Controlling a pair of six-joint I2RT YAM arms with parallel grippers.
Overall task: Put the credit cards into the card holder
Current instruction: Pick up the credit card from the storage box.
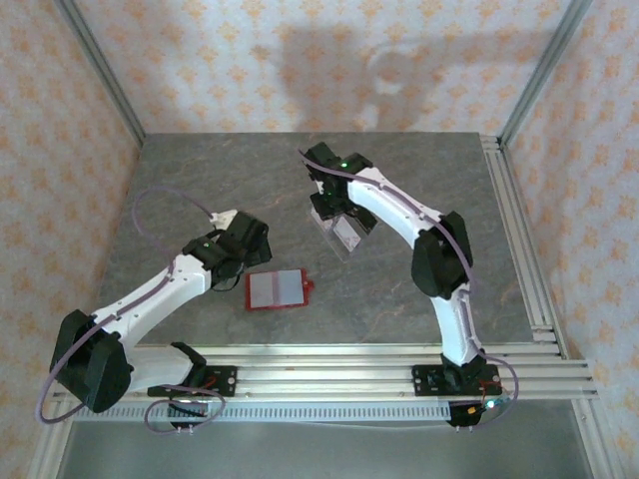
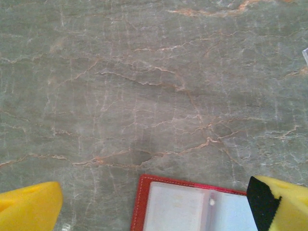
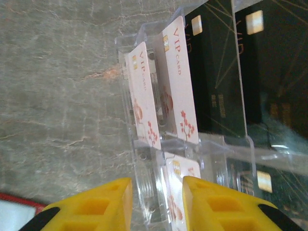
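Right hand: yellow fingers are still above a pale white plastic credit card upright in the clear plastic tray, mid-bench. They are not clamped. Left hand: fingers wide apart, at the edge of the open red folding card holder, towards the near edge. Step in hand: picking a card. Next move calls for a firm pinch and a straight lift.
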